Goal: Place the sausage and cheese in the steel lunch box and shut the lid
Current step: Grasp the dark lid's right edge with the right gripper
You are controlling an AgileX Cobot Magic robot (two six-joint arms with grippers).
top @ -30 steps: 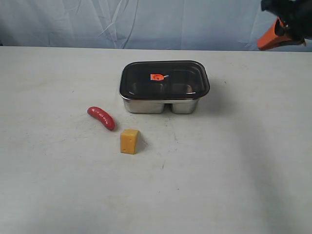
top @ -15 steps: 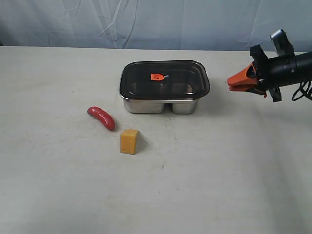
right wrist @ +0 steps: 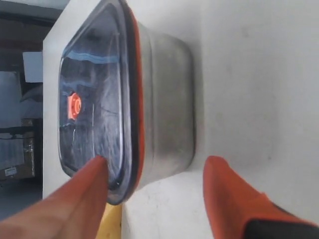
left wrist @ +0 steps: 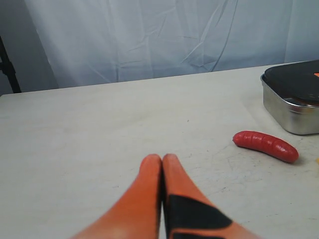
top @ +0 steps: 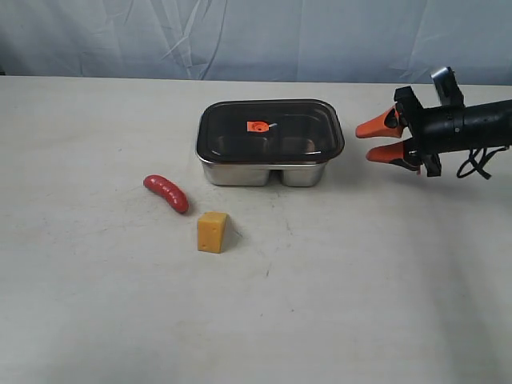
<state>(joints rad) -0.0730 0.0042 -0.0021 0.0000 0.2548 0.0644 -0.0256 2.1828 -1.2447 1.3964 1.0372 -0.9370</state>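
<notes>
Pale wrinkled cloth (top: pixel 240 36) hangs behind a broad off-white surface (top: pixel 360 304), whose far edge runs straight across below it. Most of the surface is bare, with wide room in front of the things and to either side.

Just beyond the middle stands the steel lunch box (top: pixel 264 172), with the lid (top: pixel 296 128) seated on it and the lid's rim lying flush along the box's edges. A small orange valve (top: pixel 257 126) marks the lid's centre. The sausage (top: pixel 166 193) lies on the surface at 8 o'clock from the box, apart from it. The cheese (top: pixel 212 232) stands at 7 o'clock from the box, near the sausage's nearer end but not touching it.

The right gripper (top: pixel 366 144) reaches in at 3 o'clock from the box, just beside its short end, and a strip of bare surface shows between them. Its orange fingers stand spread wide with nothing between them, and the right wrist view shows them aimed at that end of the box.

The left gripper (left wrist: pixel 161 160) has its fingers pressed together on nothing. In the left wrist view it hangs high over bare surface, well short of the sausage.
</notes>
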